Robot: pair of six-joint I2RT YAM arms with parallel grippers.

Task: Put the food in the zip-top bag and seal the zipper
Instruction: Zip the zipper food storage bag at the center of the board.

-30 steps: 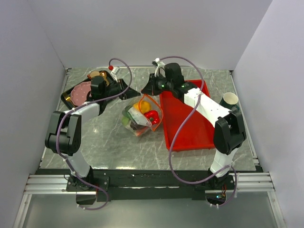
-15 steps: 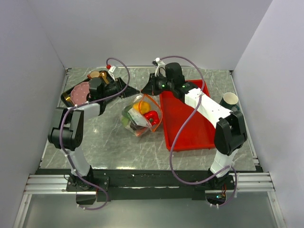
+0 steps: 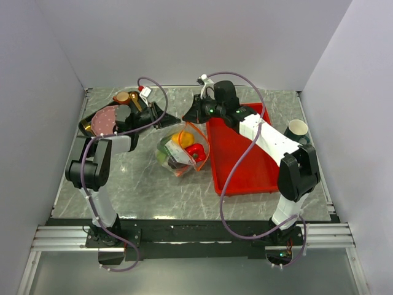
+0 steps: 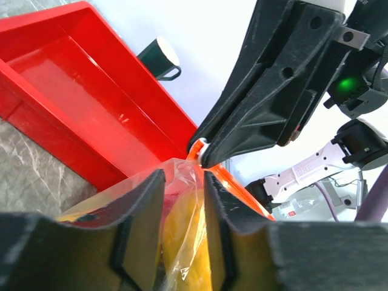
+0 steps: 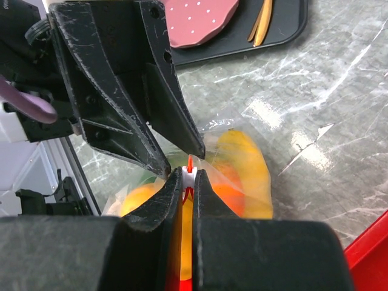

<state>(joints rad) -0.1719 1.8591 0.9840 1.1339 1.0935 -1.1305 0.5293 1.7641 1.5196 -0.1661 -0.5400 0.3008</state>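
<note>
Where the small clear zip-top bag [image 3: 181, 150] lies: on the bench [image 3: 135, 184], between both grippers.
Right gripper [image 5: 188, 174]: clamped on the orange-red zipper strip [image 5: 189, 161].
Left gripper [image 4: 183, 182]: jaws parted, bag's edge in the gap.

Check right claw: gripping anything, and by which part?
Yes: the right claw pinches the zip-top bag by the zipper at its mouth edge.

Clear glossy plastic zip-top bag [image 3: 184, 150]; shiny red plastic tray [image 3: 242, 163]; veined stone-look table [image 3: 141, 184]; matt black fingers [image 4: 136, 224]
</note>
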